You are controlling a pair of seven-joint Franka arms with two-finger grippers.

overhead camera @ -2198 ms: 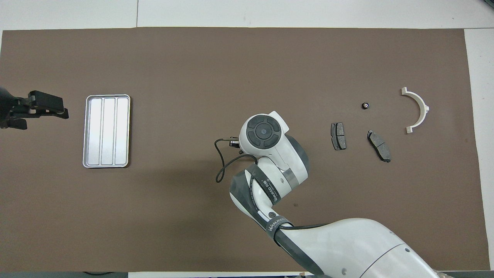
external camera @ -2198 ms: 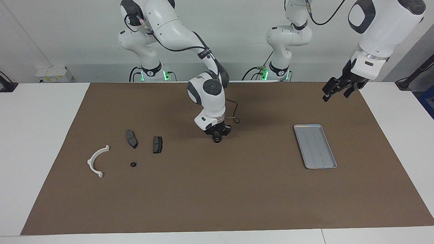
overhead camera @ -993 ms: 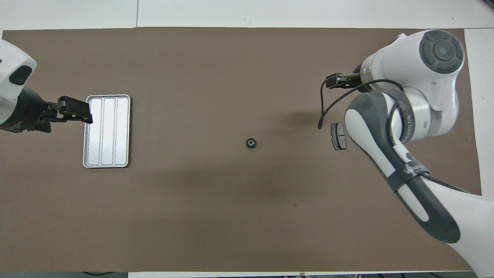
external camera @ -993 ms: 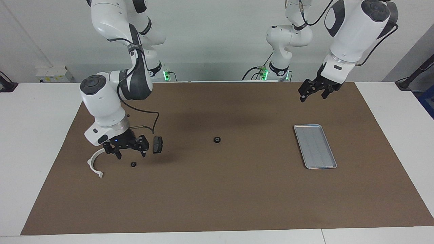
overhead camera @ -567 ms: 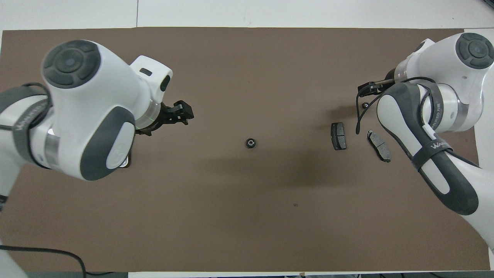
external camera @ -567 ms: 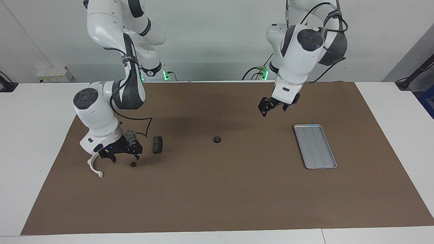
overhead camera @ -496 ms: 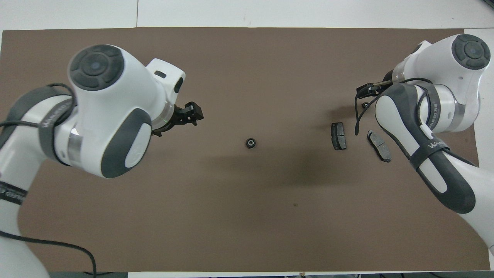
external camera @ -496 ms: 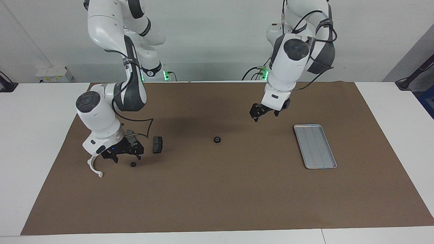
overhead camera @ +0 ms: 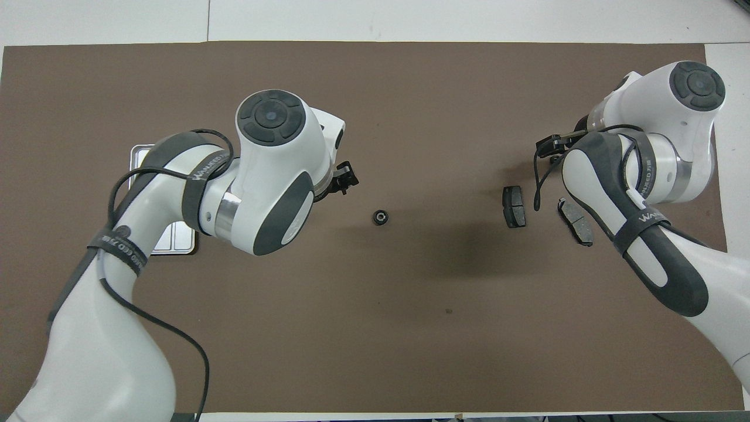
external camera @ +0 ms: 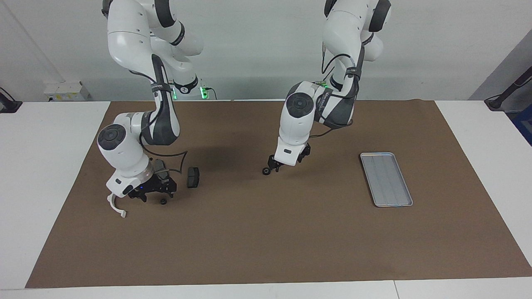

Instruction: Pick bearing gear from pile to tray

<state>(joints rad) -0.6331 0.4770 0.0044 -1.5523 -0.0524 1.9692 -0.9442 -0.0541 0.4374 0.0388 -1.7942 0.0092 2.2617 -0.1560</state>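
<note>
Facing view: flat ribbed silver-grey metal tray (external camera: 386, 178), mid-height toward the left arm's end, empty; no delivery done yet. Left gripper (external camera: 273, 166), spread, low at frame centre, just beside one small black round bearing gear (external camera: 264, 171). Right gripper (external camera: 151, 192), spread, over the pile, second gear (external camera: 163, 201) beside it. One white plastic arc (external camera: 113, 202).

Overhead view: same centre gear (overhead camera: 381, 217); two dark grey brake pads (overhead camera: 514, 206).
</note>
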